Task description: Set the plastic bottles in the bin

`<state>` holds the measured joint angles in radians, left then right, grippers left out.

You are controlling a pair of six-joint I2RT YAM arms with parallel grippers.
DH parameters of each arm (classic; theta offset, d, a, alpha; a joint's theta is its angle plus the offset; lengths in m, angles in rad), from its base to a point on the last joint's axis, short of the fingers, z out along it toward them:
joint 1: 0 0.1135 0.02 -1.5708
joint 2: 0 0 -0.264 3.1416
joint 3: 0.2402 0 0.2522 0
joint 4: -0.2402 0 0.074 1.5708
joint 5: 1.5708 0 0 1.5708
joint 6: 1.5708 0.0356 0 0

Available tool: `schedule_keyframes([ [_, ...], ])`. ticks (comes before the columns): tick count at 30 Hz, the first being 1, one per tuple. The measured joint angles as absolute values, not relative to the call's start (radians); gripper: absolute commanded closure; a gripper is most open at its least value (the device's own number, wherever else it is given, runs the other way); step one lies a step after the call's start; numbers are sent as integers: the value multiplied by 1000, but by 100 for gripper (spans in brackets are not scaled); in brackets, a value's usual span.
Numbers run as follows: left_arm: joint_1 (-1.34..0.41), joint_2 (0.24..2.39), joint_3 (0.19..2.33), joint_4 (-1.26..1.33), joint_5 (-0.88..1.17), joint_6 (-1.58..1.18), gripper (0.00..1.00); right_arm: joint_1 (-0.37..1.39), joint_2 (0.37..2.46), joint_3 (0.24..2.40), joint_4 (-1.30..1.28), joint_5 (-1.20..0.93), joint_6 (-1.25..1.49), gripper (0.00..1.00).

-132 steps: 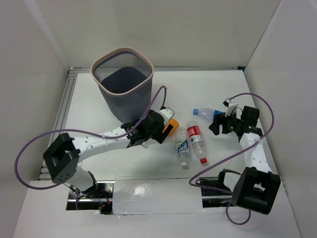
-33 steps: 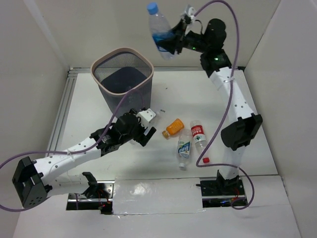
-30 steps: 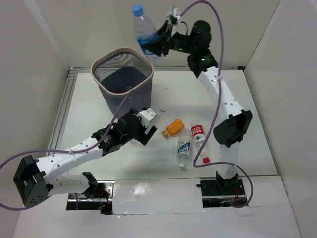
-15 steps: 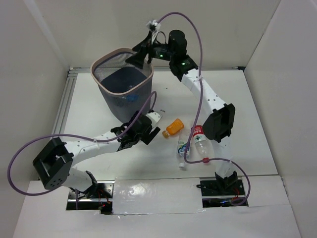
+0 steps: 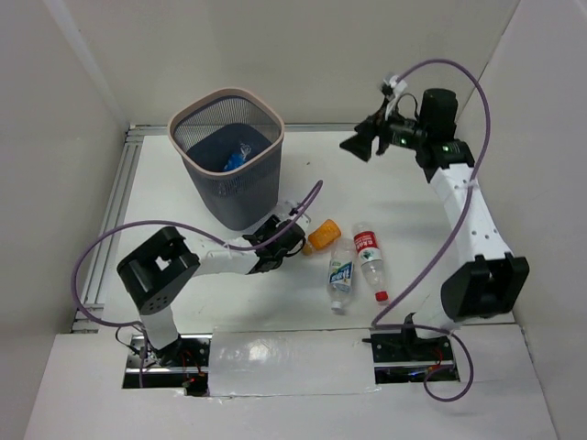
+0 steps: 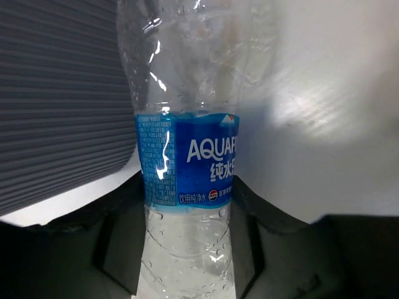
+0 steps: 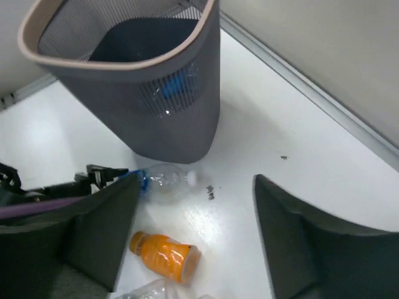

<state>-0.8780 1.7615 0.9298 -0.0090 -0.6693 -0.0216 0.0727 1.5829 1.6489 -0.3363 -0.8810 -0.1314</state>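
The dark mesh bin (image 5: 240,188) stands at the back left, and a blue-labelled bottle (image 5: 234,158) lies inside it. At its base my left gripper (image 5: 284,236) is shut on a clear bottle (image 6: 187,168) with a blue label, which lies on the table with its white cap pointing away (image 7: 163,180). The short orange bottle (image 5: 323,235) lies just right of that gripper. Two more clear bottles, one with a blue label (image 5: 339,273) and one with a red label (image 5: 369,257), lie side by side nearer the front. My right gripper (image 5: 358,147) hangs open and empty, high to the right of the bin.
White walls close the table in on the left, back and right. A metal rail (image 5: 367,126) runs along the back edge. Purple cables loop from both arms over the table. A few dark specks (image 7: 210,192) lie near the bin.
The right gripper let its blue-capped bottle fall into the bin, then swung back to the right with its jaws apart. The left gripper slid forward and closed on the clear bottle beside the bin.
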Motion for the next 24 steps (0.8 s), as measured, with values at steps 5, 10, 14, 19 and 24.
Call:
schedule_keyframes([
  [5, -924, 1742, 932, -33, -654, -41, 77, 17, 1356, 1348, -484, -928, -357, 56],
  [10, -1002, 1562, 964, -141, -568, -62, 83, -104, 1313, 1222, -666, -936, -575, 22],
  [14, -1015, 1405, 1153, -153, -537, -60, 77, -157, 1313, 1156, -773, -875, -692, 6],
  [19, -970, 1314, 1367, 14, -566, -33, 69, -127, 1328, 1112, -831, -774, -710, 1],
  [24, -831, 1327, 1382, 205, -669, 2, 64, -53, 1380, 1033, -823, -680, -603, 1],
])
